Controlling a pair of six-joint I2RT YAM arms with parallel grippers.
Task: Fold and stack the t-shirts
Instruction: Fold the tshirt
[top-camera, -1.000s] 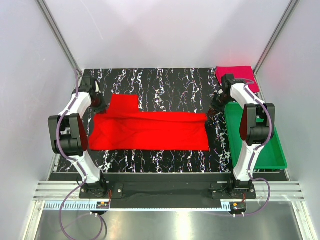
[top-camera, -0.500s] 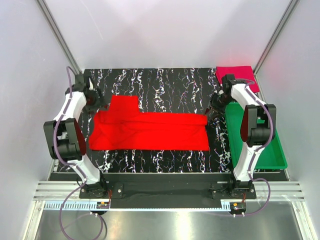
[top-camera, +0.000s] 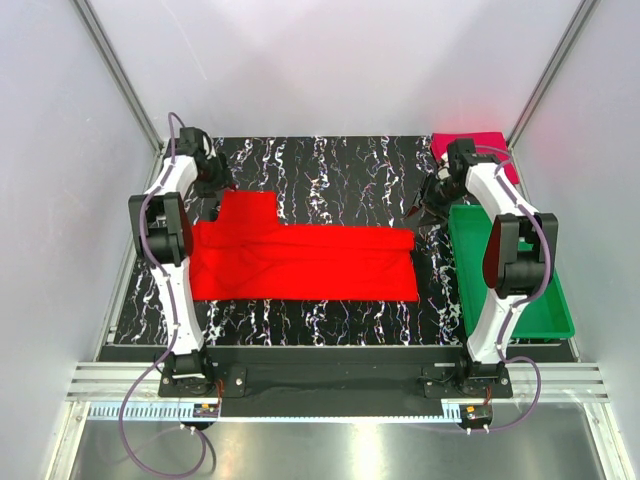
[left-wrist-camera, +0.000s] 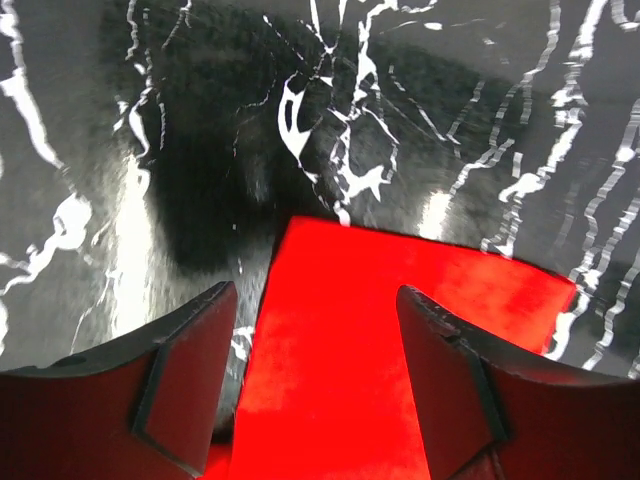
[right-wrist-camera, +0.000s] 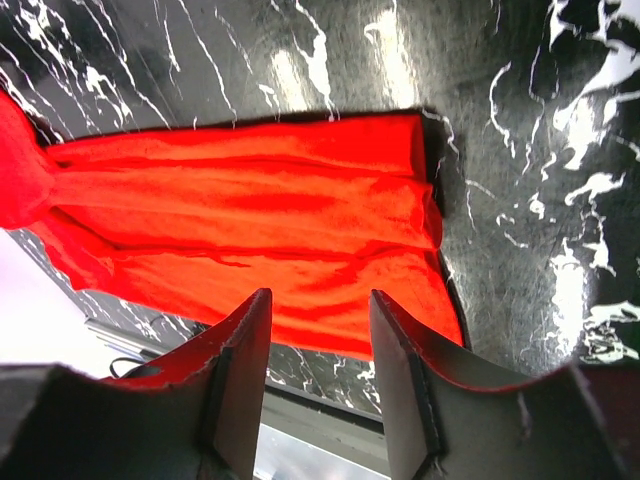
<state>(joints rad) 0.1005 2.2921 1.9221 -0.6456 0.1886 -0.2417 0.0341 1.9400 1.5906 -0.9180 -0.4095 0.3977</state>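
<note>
Bright red cloth t-shirt (top-camera: 300, 262) lies flat along the middle of the black white-veined bench (top-camera: 340, 165), doubled lengthwise into a long band, with one short sleeve (top-camera: 248, 205) sticking out at the far left. Judged light, limp and not fragile. It will sag and drag if lifted by one point, so pinch it at edges or corners, both arms together.

Rigid green plastic tray (top-camera: 545, 305) sits at the bench's right, beside the shirt's hem end.

Right fingers (top-camera: 416, 214): about half open, holding nothing, poised over the hem corner.

Left fingers (top-camera: 218, 190): spread wide, holding nothing, hanging over the sleeve's far edge.

Darker pinkish-crimson cloth t-shirt (top-camera: 478, 145): far right corner, lying as a compact folded pad.
</note>
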